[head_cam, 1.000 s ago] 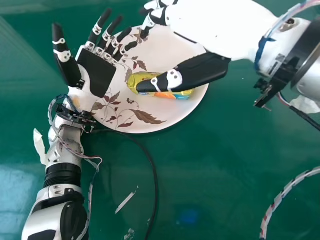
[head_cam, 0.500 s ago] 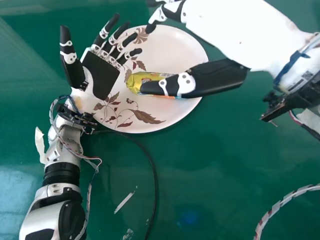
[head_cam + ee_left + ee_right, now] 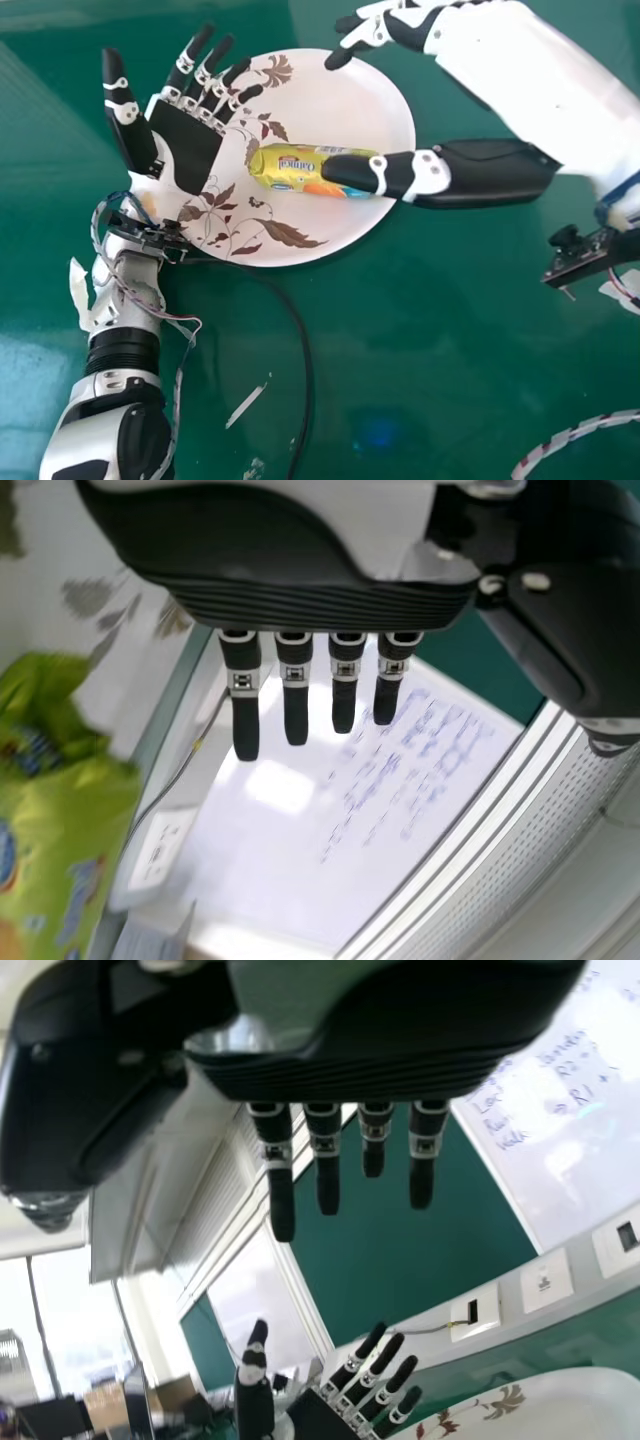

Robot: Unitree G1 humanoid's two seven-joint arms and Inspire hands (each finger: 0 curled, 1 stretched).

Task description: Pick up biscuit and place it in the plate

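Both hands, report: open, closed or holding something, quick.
Left hand: open, holding nothing.
Right hand: open, its thumb stretched out over the biscuit pack, fingers not curled round it.

The left robot hand (image 3: pixel 185 145) has a black, squared palm pad in a white casing, and black fingers banded with white pieces that bear small dark dots. Its forearm (image 3: pixel 130 300) is silver-grey, with a black ribbed collar (image 3: pixel 124 347) and a rounded white shell (image 3: pixel 75 440) with black panels; thin wires (image 3: pixel 97 228) in red, blue and white loop along it. The right robot hand (image 3: pixel 510 55) has a smooth white back and a bulky black thumb (image 3: pixel 490 172) with white, dotted links. Both have fine black ridges along one edge. A dark blue band (image 3: pixel 614 196) circles the right wrist, beside a black module (image 3: pixel 590 255).
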